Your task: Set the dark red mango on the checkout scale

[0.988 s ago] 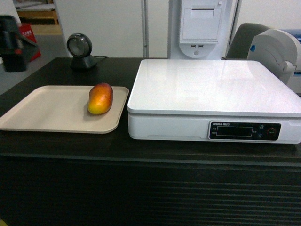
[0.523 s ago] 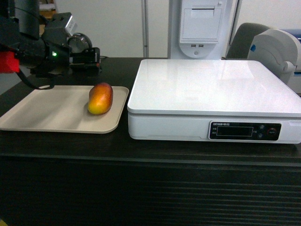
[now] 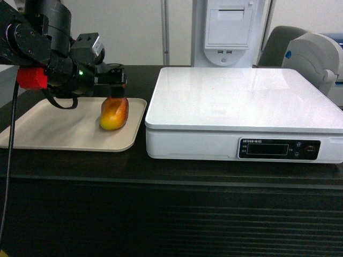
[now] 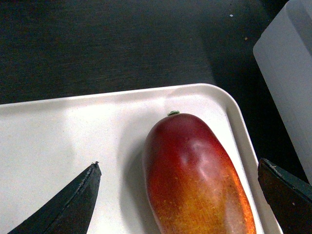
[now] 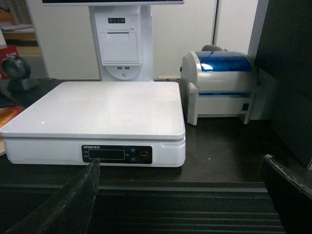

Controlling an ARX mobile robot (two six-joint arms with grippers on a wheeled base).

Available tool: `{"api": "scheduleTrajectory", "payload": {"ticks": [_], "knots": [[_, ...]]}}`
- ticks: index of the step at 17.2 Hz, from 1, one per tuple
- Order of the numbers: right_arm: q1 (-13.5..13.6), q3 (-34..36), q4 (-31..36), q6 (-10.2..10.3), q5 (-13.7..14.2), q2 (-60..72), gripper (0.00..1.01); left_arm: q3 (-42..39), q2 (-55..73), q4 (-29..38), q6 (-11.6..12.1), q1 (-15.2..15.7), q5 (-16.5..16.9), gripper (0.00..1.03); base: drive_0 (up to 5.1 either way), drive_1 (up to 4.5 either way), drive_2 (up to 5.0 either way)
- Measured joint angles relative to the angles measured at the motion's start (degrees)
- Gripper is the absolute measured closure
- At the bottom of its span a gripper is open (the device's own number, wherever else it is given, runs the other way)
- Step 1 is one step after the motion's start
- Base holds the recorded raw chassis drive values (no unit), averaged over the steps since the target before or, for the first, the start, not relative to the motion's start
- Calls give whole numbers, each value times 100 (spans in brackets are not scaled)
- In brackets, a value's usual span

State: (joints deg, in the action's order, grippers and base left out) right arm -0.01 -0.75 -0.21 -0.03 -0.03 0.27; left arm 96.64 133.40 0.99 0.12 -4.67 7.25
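The dark counter [image 3: 80,166] is stretching across the head view, ribbed slats running along its front, and the big white scale [image 3: 244,101] is sitting on its right half with its flat top bare. Just left of it, with a thin strip of dark counter between them, the beige tray [image 3: 48,126] is lying flat. The mango [image 3: 114,112] is resting near the tray's right rim, red end pointing away from the robot. The left gripper [image 3: 115,85] is hovering over the mango's far end, its fingers spread wide. In the left wrist view one fingertip [image 4: 73,204] is showing to the left of the fruit and the other by the tray's right edge, neither touching the skin. The right gripper [image 5: 180,200] is facing the scale's display from the near side, fingers wide apart, with a label printer [image 5: 222,85] standing beside the scale.
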Motion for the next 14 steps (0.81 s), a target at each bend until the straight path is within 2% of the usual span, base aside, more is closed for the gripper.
{"api": "scheduleTrajectory", "payload": {"ticks": [6,8,14], "knots": [[0,0,0,0,0,2,3,295,136,-275,-15,-20,22,5,0,0,0],[0,0,2,0,0,0,3,590,407,-671,-122,-94,0,5,0,0,0],[0,0,2,0,2,0,3,981,789,-1196,-118,-127,-125,5,0,0,0]]}}
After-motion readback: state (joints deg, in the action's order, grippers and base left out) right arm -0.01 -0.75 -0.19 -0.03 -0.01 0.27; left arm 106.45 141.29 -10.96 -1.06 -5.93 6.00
